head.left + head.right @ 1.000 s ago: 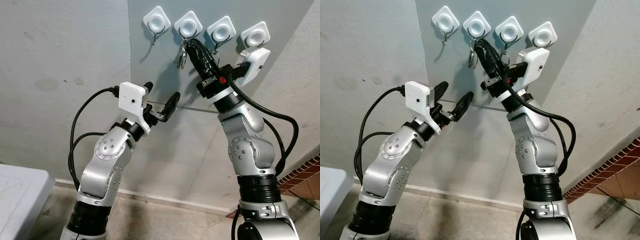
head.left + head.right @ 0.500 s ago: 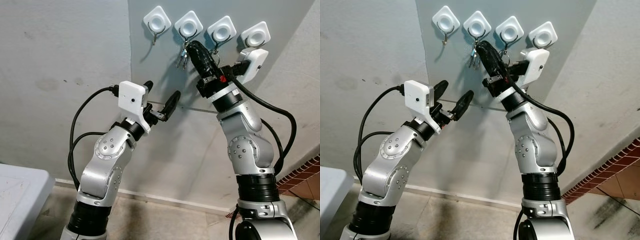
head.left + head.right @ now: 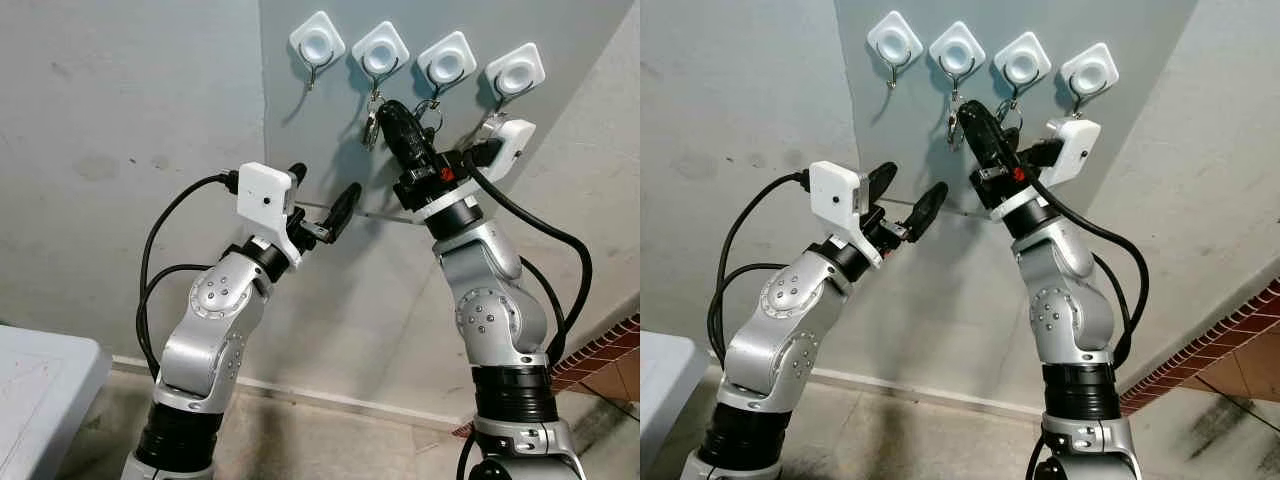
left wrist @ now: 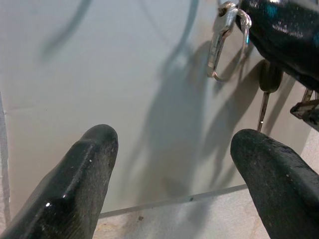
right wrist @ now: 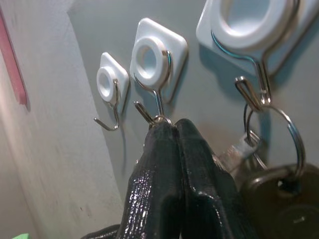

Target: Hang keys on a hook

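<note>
Four white wall hooks sit in a row high on the grey wall. My right gripper is raised to the second hook from the left, its fingers pressed shut on the key ring. The ring's top touches that hook's wire. A silver carabiner and keys dangle beside the fingers. Another key set with a black key head hangs from the third hook. My left gripper is held open lower down, apart from the wall, with nothing in it.
The first hook and the fourth hook carry nothing. A white surface lies at lower left. Red brick-pattern tiles show at lower right. A wall corner runs down left of the hooks.
My right wrist has swung lower and turned, while its fingertips with the keys have stayed at the second hook. The left arm has kept still.
</note>
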